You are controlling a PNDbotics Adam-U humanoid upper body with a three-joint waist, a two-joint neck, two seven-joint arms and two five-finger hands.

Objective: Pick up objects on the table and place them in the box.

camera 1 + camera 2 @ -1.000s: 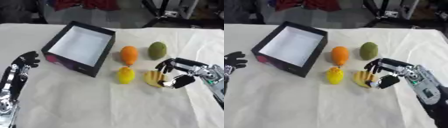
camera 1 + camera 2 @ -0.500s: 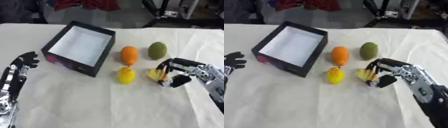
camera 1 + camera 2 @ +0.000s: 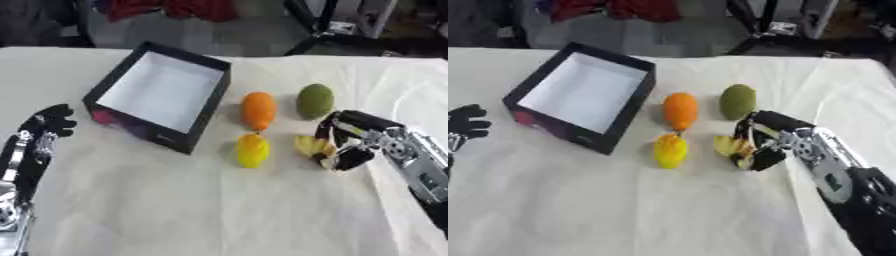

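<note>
Right hand [image 3: 354, 142] curled round yellow object [image 3: 309, 146] (beside lemon [image 3: 252, 149]), left hand [image 3: 45, 131] relaxed — box [image 3: 162, 95] edge near.

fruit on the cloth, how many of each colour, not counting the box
orange: 1, the orange fruit
green: 1, the green fruit
yellow: 1, the yellow fruit
pale yellow: 1, the pale yellow piece at the right hand
total: 4

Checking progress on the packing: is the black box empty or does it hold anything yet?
Empty: the box shows only its bare white floor.
</note>
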